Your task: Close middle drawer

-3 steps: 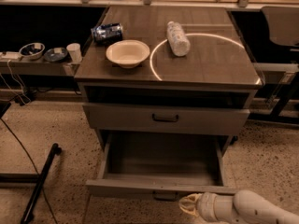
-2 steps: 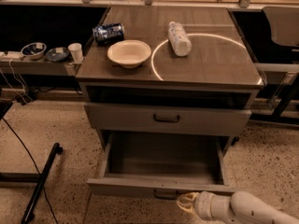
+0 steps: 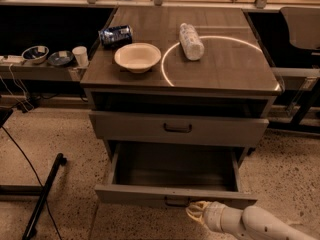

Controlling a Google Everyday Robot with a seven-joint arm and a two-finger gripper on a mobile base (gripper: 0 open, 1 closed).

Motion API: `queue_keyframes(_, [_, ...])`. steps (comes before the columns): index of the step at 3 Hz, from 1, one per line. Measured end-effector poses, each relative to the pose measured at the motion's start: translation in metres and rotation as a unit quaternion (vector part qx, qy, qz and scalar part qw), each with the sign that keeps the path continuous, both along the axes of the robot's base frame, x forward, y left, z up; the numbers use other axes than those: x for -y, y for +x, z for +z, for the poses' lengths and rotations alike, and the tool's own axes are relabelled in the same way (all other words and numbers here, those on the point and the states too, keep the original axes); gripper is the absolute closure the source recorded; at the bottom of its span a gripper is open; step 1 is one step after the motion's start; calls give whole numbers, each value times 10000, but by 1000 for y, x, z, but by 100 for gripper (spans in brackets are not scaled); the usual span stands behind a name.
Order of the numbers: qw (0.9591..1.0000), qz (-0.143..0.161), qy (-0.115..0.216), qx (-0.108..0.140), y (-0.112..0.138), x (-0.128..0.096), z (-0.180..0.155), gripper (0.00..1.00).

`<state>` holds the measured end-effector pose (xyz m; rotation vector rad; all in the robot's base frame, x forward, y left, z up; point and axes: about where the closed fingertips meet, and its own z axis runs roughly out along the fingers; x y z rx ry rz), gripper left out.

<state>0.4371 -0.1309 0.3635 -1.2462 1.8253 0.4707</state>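
In the camera view, a grey table (image 3: pixel 235 69) with drawers in its front stands on a speckled floor. On its top a pale bowl (image 3: pixel 137 57) sits near the left front, with a dented blue can (image 3: pixel 115 35) lying on its side just behind it. A clear plastic bottle (image 3: pixel 191 41) lies on its side further right, across the back edge of a thin bright ring (image 3: pixel 163 70) marked on the surface.

The upper drawer (image 3: pixel 130 126) stands out only a little, with a dark gap above its front. Below it the middle drawer (image 3: pixel 145 194) is pulled well out, its deep plain box open to view. Its low front panel carries a small dark handle (image 3: pixel 176 202) at the centre.

The white arm (image 3: pixel 265 226) reaches in from the lower right corner. The end effector (image 3: pixel 196 211) is at the lower edge of the drawer front, just right of and below the handle. It is closed.

Compared with a second ago, the end effector has crept slightly left and up, closer to the handle. The middle drawer has moved in slightly, and the things on the table lie where they were.
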Motion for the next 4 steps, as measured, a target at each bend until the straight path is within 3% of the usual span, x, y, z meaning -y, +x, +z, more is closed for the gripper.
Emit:
queue_keyframes(1, [10000,-32,3,57,4,-2,-1,100])
queue_keyframes(2, [9990,-237,131,361,22,-2,-6,100])
queue_keyframes(4, [9942,-294,490,915,64,-21,-22,100])
